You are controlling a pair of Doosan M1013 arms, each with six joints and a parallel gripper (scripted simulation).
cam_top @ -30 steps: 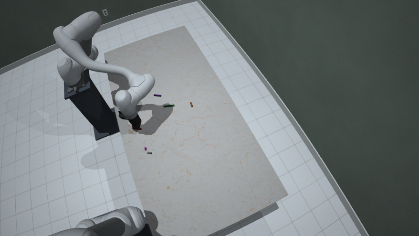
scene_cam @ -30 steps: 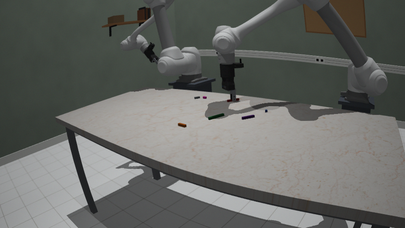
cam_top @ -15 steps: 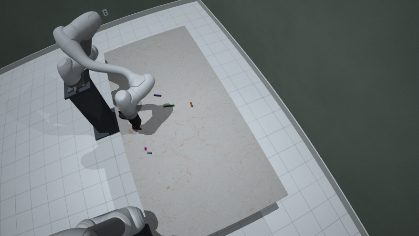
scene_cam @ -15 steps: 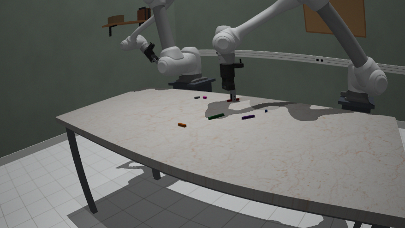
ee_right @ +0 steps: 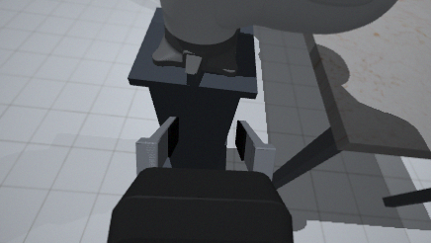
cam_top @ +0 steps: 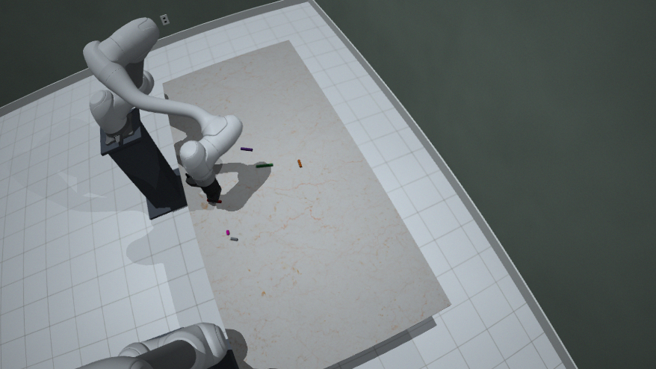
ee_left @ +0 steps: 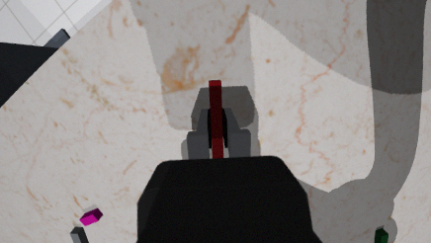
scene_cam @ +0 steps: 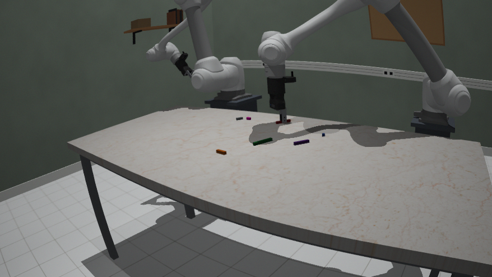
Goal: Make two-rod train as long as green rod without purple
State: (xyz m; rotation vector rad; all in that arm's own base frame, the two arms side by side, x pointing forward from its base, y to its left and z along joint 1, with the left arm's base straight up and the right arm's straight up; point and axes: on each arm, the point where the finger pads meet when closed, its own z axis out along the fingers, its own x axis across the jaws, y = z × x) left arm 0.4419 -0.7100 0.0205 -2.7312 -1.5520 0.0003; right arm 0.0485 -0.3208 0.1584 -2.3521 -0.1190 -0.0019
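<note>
On the marbled table [cam_top: 320, 193] [scene_cam: 275, 172] [ee_left: 119, 168], red rod [scene_cam: 288, 120] [ee_left: 215, 101] gripped in left hand [cam_top: 214, 200] [scene_cam: 283, 121] [ee_left: 215, 121], right hand [scene_cam: 189, 73] [ee_right: 207, 139] wide open
</note>
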